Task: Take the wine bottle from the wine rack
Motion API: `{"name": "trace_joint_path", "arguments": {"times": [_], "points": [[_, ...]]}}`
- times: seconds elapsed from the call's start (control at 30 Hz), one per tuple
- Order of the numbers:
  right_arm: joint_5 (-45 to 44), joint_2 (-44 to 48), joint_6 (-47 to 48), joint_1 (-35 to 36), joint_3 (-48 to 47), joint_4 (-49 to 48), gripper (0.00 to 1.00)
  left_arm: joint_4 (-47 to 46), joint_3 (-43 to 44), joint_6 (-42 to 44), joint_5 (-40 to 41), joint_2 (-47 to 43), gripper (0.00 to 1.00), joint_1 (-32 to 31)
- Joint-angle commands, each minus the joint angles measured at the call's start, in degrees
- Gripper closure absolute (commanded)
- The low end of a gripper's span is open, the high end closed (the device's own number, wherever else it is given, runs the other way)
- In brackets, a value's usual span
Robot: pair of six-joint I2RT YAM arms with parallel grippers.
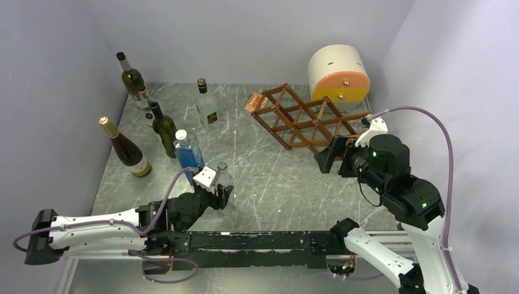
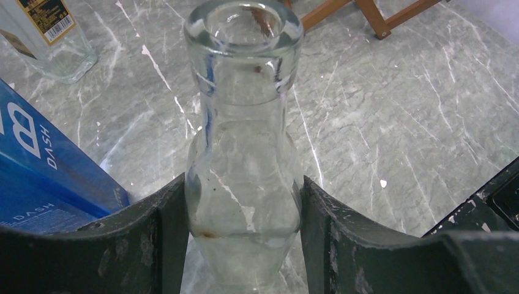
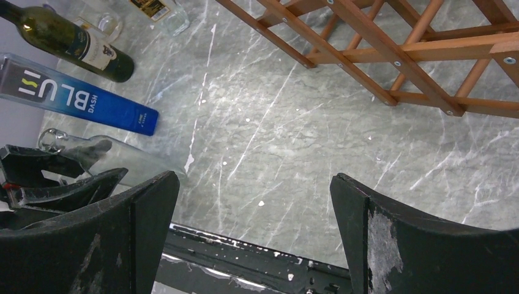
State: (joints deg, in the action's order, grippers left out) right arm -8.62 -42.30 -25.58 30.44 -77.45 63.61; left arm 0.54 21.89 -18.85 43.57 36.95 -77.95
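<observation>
Pinching a clear glass wine bottle [image 2: 243, 141] at the foot of its neck with the left gripper [image 2: 242, 190], jaws partly closed and pressing the glass from both sides. Standing that bottle upright near the front of the grey marbled desk [image 1: 275, 184], just beside a blue rectangular bottle [image 1: 188, 158] and well apart from the reddish-brown open lattice wine rack [image 1: 300, 120]. Hovering with the right gripper [image 3: 254, 196] spread wide, gripping nothing, over bare desk just in front of the rack.

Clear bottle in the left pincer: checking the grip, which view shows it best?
Left wrist: the clear bottle fills the frame, fingers against both sides. Top external shows the bottle small; right wrist only partly, near the edge.
</observation>
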Motion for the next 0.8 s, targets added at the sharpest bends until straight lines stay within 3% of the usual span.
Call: {"name": "trace_joint_path", "arguments": {"times": [0.0,0.13,0.37,0.77], "points": [[0.0,0.7,0.3,0.4,0.9,-2.0,0.0,-5.4,-0.7,1.4,-0.5,-1.6,0.93,-0.2],[0.2,0.8,0.3,0.4,1.7,-2.4,0.0,-1.6,0.5,1.4,-2.0,-2.1,0.92,-0.1],[1.3,0.8,0.3,0.4,3.9,-4.4,0.0,4.3,1.2,-1.6,-2.8,-3.0,0.68,-0.2],[1.5,0.7,0.4,0.4,5.0,-4.9,0.0,9.4,4.2,-4.3,-2.6,-1.7,0.43,-0.2]]}}
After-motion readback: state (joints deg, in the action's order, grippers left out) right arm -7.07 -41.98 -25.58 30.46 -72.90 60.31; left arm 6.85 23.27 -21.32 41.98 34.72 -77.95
